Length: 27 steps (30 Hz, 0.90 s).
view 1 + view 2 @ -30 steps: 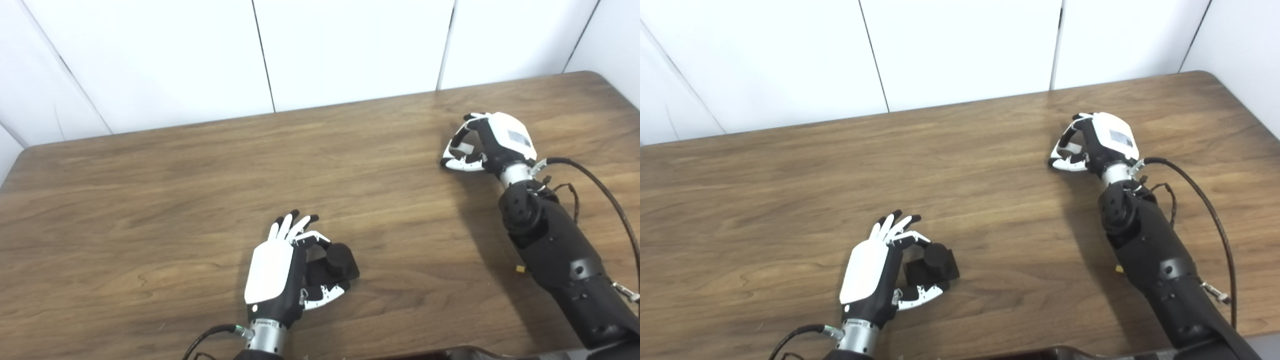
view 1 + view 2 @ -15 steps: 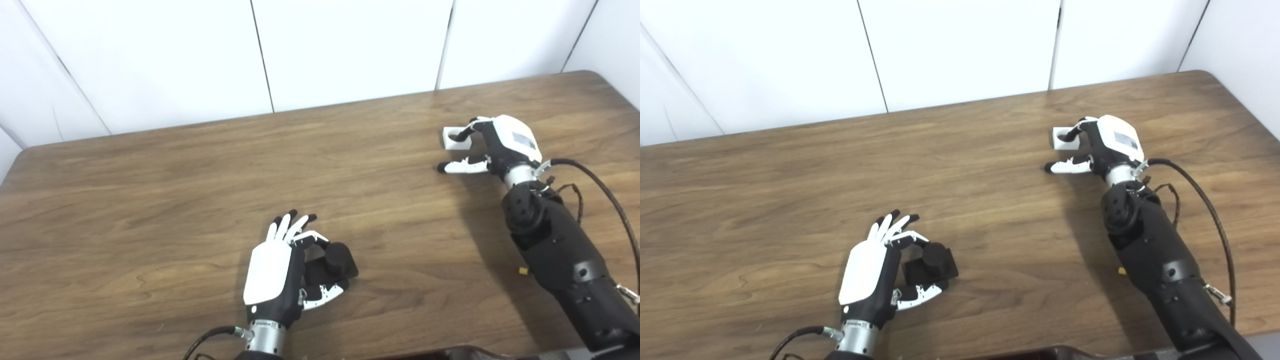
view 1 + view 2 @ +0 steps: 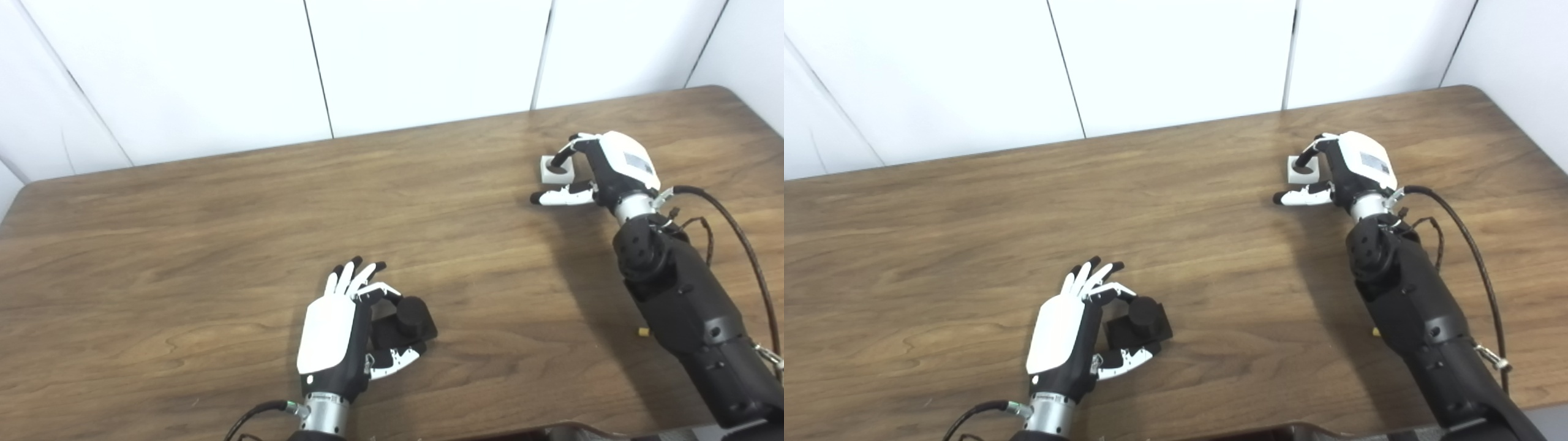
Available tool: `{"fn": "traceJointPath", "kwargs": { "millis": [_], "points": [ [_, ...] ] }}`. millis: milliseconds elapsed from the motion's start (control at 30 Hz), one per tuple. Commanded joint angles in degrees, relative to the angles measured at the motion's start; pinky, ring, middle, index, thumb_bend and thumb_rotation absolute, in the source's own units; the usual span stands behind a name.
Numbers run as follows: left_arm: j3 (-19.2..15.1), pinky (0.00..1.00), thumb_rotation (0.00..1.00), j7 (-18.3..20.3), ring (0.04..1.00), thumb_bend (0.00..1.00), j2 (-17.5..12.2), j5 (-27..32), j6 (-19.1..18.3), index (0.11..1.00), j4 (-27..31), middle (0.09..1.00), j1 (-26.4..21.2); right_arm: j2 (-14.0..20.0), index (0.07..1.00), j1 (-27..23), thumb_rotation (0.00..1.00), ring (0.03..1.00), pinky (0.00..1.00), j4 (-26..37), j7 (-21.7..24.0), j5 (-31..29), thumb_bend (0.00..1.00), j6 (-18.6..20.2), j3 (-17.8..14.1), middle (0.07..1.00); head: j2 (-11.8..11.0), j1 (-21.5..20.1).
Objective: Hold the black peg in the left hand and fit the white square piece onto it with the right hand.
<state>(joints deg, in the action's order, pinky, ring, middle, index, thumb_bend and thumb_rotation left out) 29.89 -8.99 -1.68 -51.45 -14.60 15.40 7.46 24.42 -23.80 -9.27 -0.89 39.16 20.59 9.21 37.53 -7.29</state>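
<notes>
Fingers (image 3: 350,280) of the left hand (image 3: 334,334) stand spread and point away from the robot, while its thumb curls round the near side of the peg (image 3: 409,318). That hand rests low on the bench (image 3: 184,245), near the front edge. Whether it truly grips the peg or only cups it cannot be told; one finger and the thumb touch or nearly touch the black block. The peg is a round black stub standing up from a square black base, and the base lies flat on the wood just to the right of the palm.

Well apart, at the far right, the right hand (image 3: 1350,168) hangs over the white piece (image 3: 1295,170). One dark fingertip sits in or over its round hole; the thumb lies on the near side, open, and the piece rests on the bench, not lifted.
</notes>
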Motion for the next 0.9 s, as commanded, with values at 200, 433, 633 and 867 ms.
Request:
{"fn": "traceJointPath", "kwargs": {
  "millis": [200,433,633,867],
  "points": [
    [0.22,1.00,0.08,-0.88,0.979,0.52,1.79,-0.65,-0.29,0.490,-1.88,0.890,3.35,0.90,0.606,-3.65,0.34,0.920,0.77,4.24,-0.70,1.62,0.91,-0.06,-0.71,0.867,-0.39,0.15],
    [0.18,1.00,0.07,-1.14,0.977,0.52,1.82,-0.71,-0.37,0.490,-1.94,0.887,3.50,1.29,0.643,-5.46,0.33,0.912,0.78,4.07,1.11,1.25,0.91,0.94,-0.74,0.874,-0.77,0.22],
    [0.11,1.00,0.07,-1.13,0.978,0.52,1.84,-0.54,-0.49,0.490,-1.96,0.888,3.62,1.71,0.682,-7.39,0.30,0.935,0.82,2.64,4.23,1.09,0.89,2.70,-0.18,0.902,-1.09,0.18],
    [0.15,1.00,0.07,-1.62,0.975,0.52,1.78,-0.49,-0.13,0.490,-1.88,0.887,3.87,3.72,0.724,-10.15,0.26,0.958,0.83,-0.46,7.84,2.55,0.88,3.53,2.03,0.919,-1.52,-0.04]
  ]
}}
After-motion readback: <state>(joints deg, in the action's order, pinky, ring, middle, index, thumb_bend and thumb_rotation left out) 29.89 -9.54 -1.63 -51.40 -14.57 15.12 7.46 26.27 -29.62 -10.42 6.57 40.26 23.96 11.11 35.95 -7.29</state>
